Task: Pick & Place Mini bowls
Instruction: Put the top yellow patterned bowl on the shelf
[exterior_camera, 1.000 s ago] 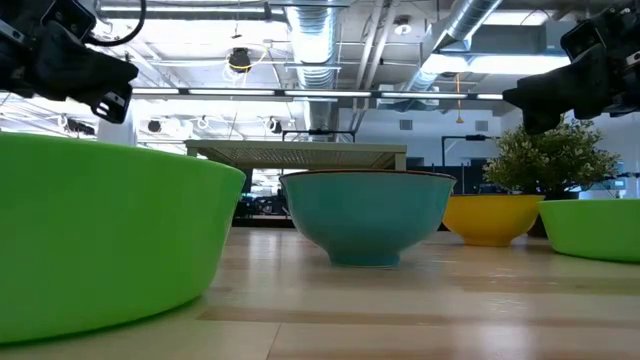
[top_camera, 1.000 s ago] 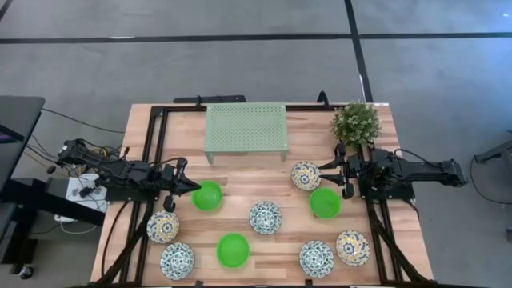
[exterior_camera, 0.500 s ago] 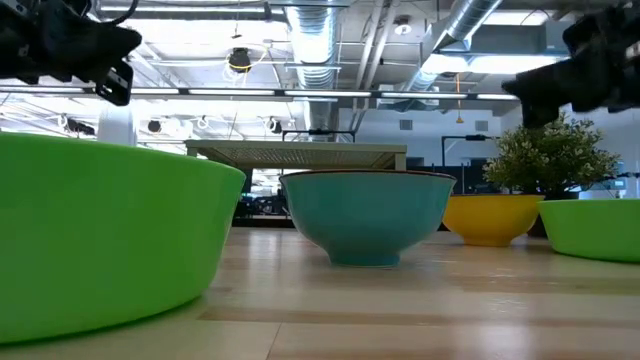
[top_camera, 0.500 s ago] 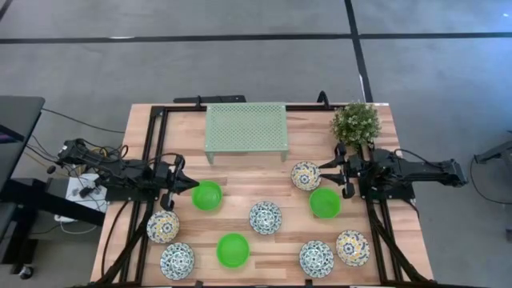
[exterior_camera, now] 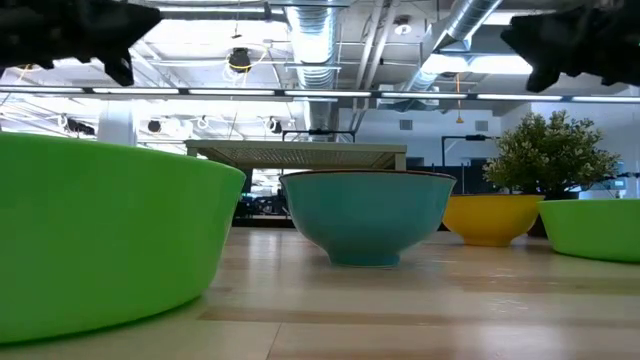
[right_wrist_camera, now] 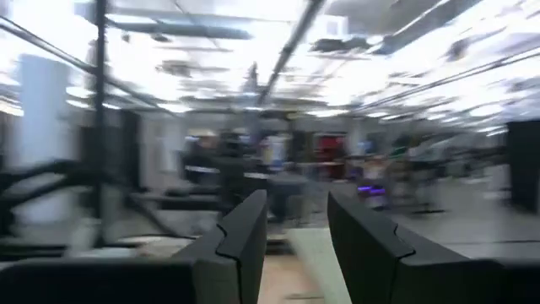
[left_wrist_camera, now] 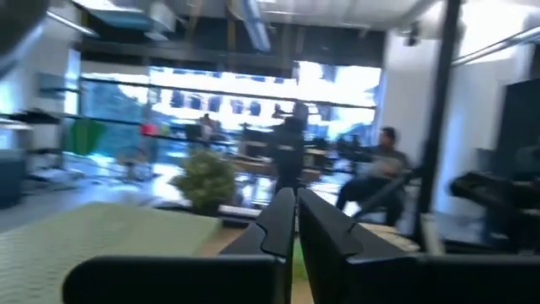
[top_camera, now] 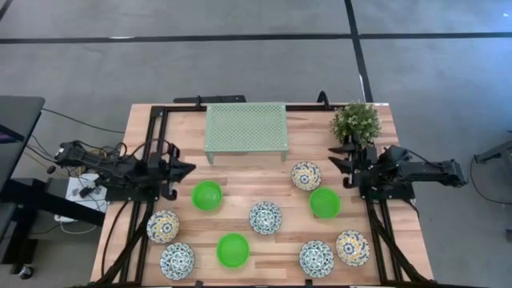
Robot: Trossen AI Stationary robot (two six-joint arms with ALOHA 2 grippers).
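Nearest the front edge of the tabletop (top_camera: pixel 240 172) sits a row of bowls: a patterned bowl (top_camera: pixel 177 260), a green bowl (top_camera: pixel 233 250), and two more patterned ones (top_camera: pixel 316 258) (top_camera: pixel 352 247). Behind them the rest lie scattered, all upright and apart, none on the mesh rack (top_camera: pixel 246 128) at the back (presumably where they belong).

The left hand (top_camera: pixel 178 170) hangs near a green bowl (top_camera: pixel 207 195), its fingers (left_wrist_camera: pixel 283 221) almost together and holding nothing. The right hand (top_camera: pixel 341 158), raised beside the plant (top_camera: pixel 356 122), is parted and empty.

From table height one green bowl (exterior_camera: pixel 100 240) fills the foreground and hides most others; only eight bowls can be counted from above.
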